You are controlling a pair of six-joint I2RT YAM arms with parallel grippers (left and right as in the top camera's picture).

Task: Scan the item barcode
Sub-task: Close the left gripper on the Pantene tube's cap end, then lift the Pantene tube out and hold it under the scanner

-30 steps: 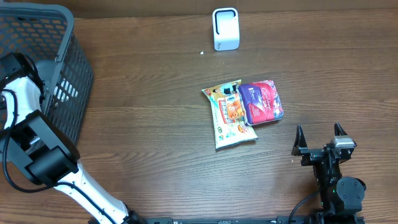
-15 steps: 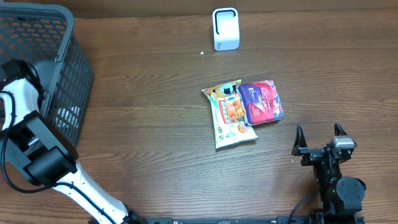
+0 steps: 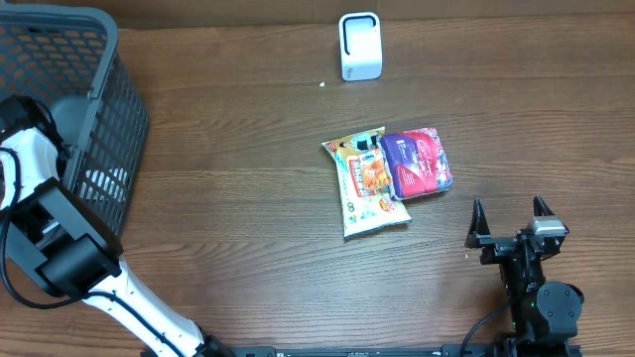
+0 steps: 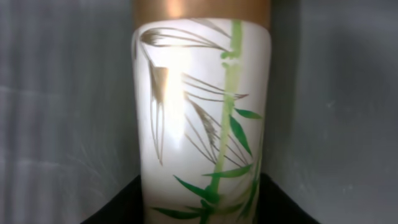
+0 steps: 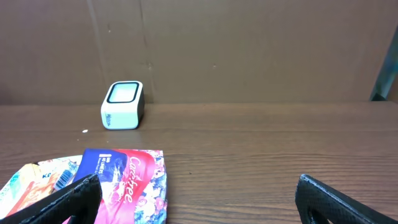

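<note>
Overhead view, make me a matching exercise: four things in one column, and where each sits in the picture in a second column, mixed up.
Things
1. basket
2. scanner
3. red packet
4. right gripper

Places
A. bottom right, open over bare wood
B. top centre
C. top left corner
D. middle, overlapping the yellow packet

Pairs: 1-C, 2-B, 3-D, 4-A
</note>
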